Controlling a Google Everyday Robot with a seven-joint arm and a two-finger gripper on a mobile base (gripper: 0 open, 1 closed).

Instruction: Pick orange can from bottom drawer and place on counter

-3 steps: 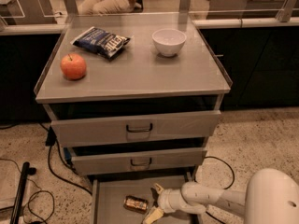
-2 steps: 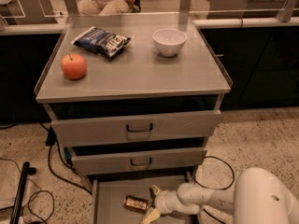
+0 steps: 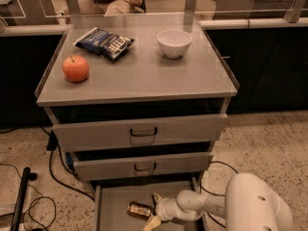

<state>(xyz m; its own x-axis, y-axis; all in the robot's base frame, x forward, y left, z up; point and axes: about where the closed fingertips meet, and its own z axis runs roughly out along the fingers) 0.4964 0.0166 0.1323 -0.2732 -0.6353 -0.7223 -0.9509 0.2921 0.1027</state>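
Note:
The orange can [image 3: 139,210] lies on its side on the grey floor of the open bottom drawer [image 3: 113,205], at the bottom of the camera view. My gripper [image 3: 151,211] is down in the drawer just right of the can. It is open, with one finger [image 3: 156,198] behind the can's right end and the other finger [image 3: 149,222] in front of it. The can's right end sits at the mouth of the jaws. The counter [image 3: 139,76] is the grey top of the cabinet above.
On the counter are an apple [image 3: 75,68] at the left, a dark blue snack bag [image 3: 104,43] and a white bowl [image 3: 174,43]. Two shut drawers with loop handles [image 3: 143,132] hang over the bottom drawer. Cables [image 3: 57,174] lie on the floor at the left.
My arm's white body has shifted left. The gripper stays beside the can, slightly closer to it. The can has not moved.

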